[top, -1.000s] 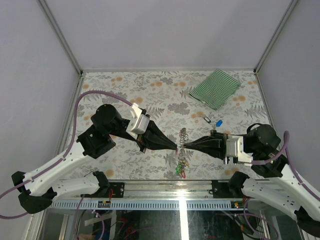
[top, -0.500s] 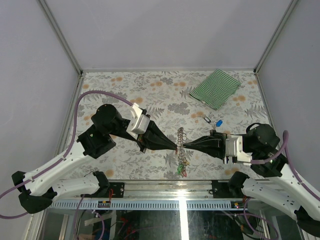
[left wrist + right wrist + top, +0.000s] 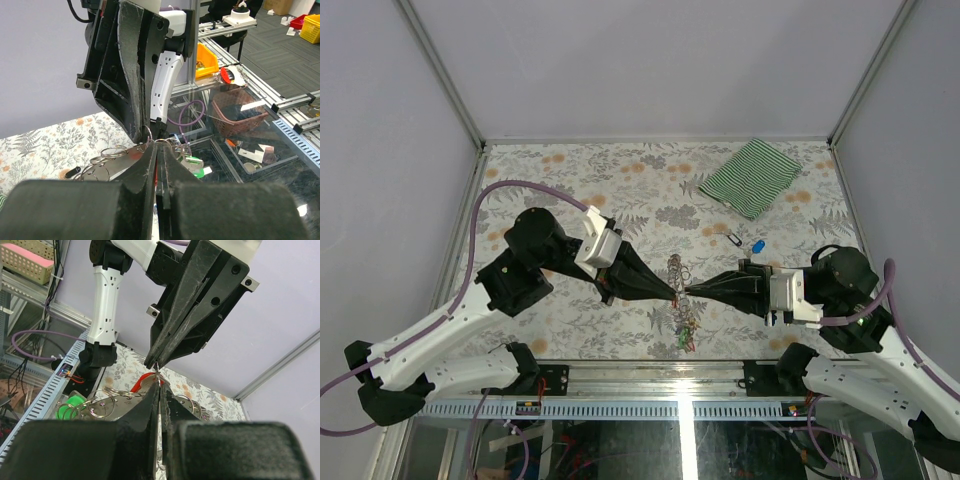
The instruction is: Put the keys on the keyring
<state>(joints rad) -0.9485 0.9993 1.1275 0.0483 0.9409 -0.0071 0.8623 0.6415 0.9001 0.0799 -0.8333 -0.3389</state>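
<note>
At the keyring point(image 3: 678, 269): L gripper point(image 3: 671, 294) and R gripper point(image 3: 691, 291) meet tip to tip, L from its left, R from its right. Both finger pairs are pressed together, each nipping a thin wire loop of the keyring; wrist cams show the same. Bunch of keys point(image 3: 685, 335) w/ red + green tags hangs on the keyring's near side. 2 strays lie far-right of the keyring: black-tag key point(image 3: 734, 239) and blue-tag key point(image 3: 758, 246). Green-striped cloth point(image 3: 750, 177) is further off that way.
</note>
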